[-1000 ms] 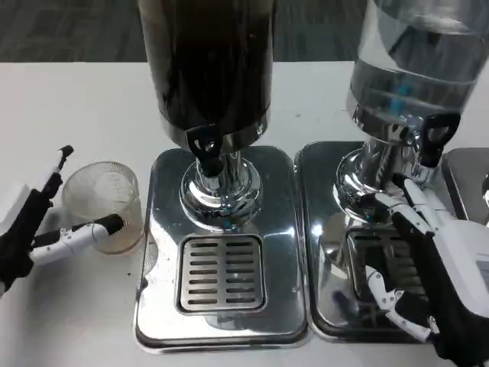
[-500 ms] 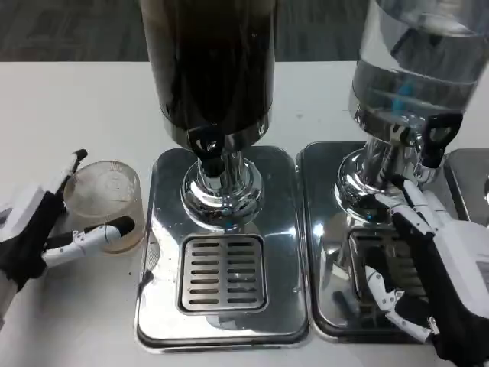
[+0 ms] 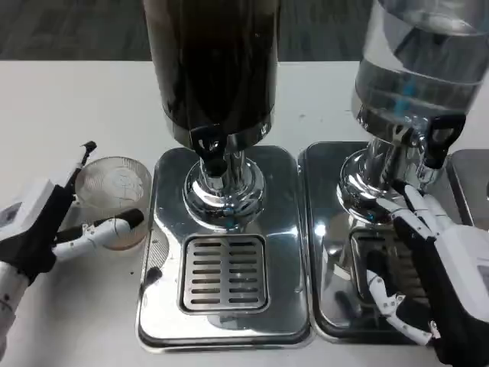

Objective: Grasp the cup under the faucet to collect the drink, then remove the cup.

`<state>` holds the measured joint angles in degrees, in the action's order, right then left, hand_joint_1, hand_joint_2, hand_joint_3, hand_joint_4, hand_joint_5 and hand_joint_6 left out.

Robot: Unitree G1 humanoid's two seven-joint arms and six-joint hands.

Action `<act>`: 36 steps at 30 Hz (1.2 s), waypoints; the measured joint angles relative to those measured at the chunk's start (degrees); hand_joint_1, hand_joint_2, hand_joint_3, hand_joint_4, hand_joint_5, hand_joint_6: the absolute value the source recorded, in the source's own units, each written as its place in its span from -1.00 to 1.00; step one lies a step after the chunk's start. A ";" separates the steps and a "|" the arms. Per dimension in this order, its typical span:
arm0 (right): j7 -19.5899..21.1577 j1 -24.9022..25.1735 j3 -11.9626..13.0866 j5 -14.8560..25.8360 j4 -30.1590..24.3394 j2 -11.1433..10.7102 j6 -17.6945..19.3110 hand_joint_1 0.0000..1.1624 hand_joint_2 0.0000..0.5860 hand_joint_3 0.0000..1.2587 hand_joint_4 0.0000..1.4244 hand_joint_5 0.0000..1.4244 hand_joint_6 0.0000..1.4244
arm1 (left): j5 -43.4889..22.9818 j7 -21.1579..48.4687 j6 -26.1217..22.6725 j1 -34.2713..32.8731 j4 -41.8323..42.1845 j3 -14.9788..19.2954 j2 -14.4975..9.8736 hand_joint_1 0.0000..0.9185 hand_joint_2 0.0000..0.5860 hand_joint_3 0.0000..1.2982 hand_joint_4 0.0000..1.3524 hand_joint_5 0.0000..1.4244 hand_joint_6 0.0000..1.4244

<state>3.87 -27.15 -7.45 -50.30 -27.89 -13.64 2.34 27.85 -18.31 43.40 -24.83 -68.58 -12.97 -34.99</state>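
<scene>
White surface (image 3: 46, 99) everywhere, with a strip of dark carpet at the back. So the whole thing turns on the clear plastic cup (image 3: 114, 200): it stands upright on the surface just left of the drip tray (image 3: 164, 306) of the dark drink dispenser (image 3: 210, 69), not under its faucet (image 3: 208, 147) yet. The faucet lies to the cup's right and a bit further back, over the slotted grate (image 3: 223, 273), so my guess is the coming move is a sideways carry to the right, up onto the tray.

The left hand (image 3: 46, 229) is way nearer. It comes at the cup from the left, one finger across the front wall and another up by the back rim, so the cup sits between them. Whether it's grasping the cup yet, and how firmly, I can't make out.

The right hand (image 3: 443, 283) hangs over the tray of the clear water dispenser (image 3: 416, 69), fingers spread, holding nothing. Both tanks are cut off at the top, and the right hand hides that second grate.
</scene>
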 measured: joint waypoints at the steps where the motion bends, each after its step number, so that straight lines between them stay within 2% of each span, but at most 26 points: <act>1: 0.00 0.00 0.01 0.00 -0.01 0.00 0.00 0.16 0.82 -0.64 -0.93 -0.93 -0.77 | 0.00 0.00 0.17 -0.13 -0.15 -0.12 0.01 -0.72 -0.62 -1.00 -1.00 -0.75 -0.53; 5: 0.00 0.01 0.04 0.02 -0.33 0.00 0.00 0.16 0.82 -0.64 -0.93 -0.93 -0.77 | -0.09 0.01 0.37 -0.50 -0.58 -0.39 0.06 -0.69 -0.50 -0.94 -0.99 -0.63 -0.44; 7: 0.00 0.03 0.08 0.05 -0.53 0.00 0.00 0.16 0.82 -0.64 -0.93 -0.93 -0.77 | -0.16 0.01 0.48 -0.57 -0.72 -0.40 0.12 -0.66 -0.44 -0.88 -0.92 -0.56 -0.39; 11: 0.00 0.05 0.19 0.06 -0.74 -0.01 0.00 0.16 0.82 -0.64 -0.93 -0.93 -0.77 | -0.28 0.01 0.80 -1.02 -1.25 -0.42 0.39 -0.51 -0.36 -0.60 -0.64 -0.34 -0.19; 14: 0.00 0.10 0.24 0.09 -0.74 -0.01 0.00 0.16 0.82 -0.64 -0.93 -0.93 -0.77 | -0.28 0.01 0.80 -1.64 -1.68 -0.62 0.51 -0.48 -0.32 -0.43 -0.45 -0.18 -0.03; 18: 0.00 0.53 0.25 0.11 -0.74 -0.01 0.00 0.16 0.82 -0.64 -0.93 -0.93 -0.77 | -0.32 -0.45 0.81 -1.94 -1.87 -0.64 0.77 -0.43 -0.29 -0.31 -0.30 0.00 0.19; 21: 0.00 0.83 0.28 0.29 -0.74 -0.02 -0.01 0.16 0.82 -0.64 -0.93 -0.93 -0.77 | -0.31 -1.23 0.81 -1.93 -1.94 -0.74 1.17 -0.40 -0.29 -0.24 -0.22 0.08 0.27; 26: 0.00 0.84 0.41 0.66 -0.74 -0.07 -0.01 0.16 0.82 -0.65 -0.92 -0.93 -0.77 | -0.19 -2.39 1.50 -1.87 -1.94 -1.12 1.42 -0.40 -0.30 -0.20 -0.17 0.14 0.35; 36: -0.01 0.94 0.54 1.20 -0.74 -0.19 0.00 0.17 0.84 -0.65 -0.90 -0.93 -0.77 | -0.16 -4.53 3.17 -0.40 -1.91 -1.24 1.42 -0.41 -0.30 -0.21 -0.17 0.15 0.34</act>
<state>3.87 -26.21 -6.91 -49.10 -28.63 -13.83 2.34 27.68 -22.84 46.56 -25.23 -70.49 -14.21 -33.57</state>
